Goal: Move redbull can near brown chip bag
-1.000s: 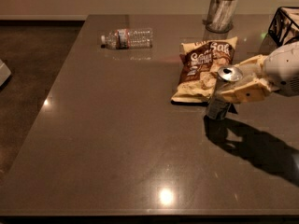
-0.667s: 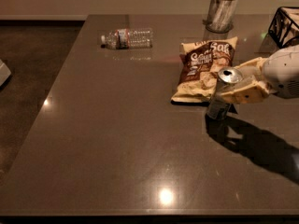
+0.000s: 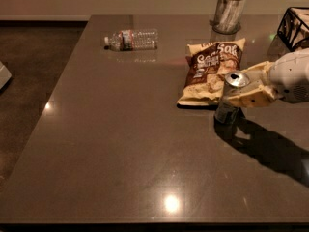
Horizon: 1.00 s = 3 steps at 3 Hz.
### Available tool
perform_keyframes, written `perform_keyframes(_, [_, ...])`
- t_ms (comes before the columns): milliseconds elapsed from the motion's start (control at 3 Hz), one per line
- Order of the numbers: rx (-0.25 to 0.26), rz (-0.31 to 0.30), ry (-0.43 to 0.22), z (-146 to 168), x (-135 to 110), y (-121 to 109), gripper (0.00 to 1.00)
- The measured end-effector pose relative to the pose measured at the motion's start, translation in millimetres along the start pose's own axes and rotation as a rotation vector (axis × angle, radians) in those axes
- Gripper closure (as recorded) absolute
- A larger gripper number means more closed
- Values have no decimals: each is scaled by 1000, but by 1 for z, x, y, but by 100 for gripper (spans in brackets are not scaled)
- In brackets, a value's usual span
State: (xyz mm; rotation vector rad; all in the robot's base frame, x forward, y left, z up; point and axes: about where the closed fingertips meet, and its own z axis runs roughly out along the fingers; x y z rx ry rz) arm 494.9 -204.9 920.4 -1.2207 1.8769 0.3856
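Note:
The redbull can (image 3: 228, 103) stands on the dark table (image 3: 120, 129), its silver top up, right at the lower right corner of the brown chip bag (image 3: 211, 70). The bag lies flat, brown in the centre with cream edges. My gripper (image 3: 236, 88) reaches in from the right. Its cream fingers (image 3: 253, 97) sit on either side of the can's upper part and are opening to release it. The white arm runs off the right edge.
A clear plastic water bottle (image 3: 131, 39) lies on its side at the back left. A glass holder (image 3: 229, 12) stands at the back, behind the bag. A black wire basket (image 3: 294, 27) sits at the back right. The table's left edge drops to the floor.

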Motion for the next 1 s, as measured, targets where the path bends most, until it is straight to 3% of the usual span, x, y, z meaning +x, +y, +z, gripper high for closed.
perform_keyframes(333, [-3, -4, -1, 1, -2, 1, 13])
perform_keyframes(667, [-5, -7, -2, 2, -4, 2, 0])
perform_keyframes(1000, [-5, -7, -2, 2, -4, 2, 0])
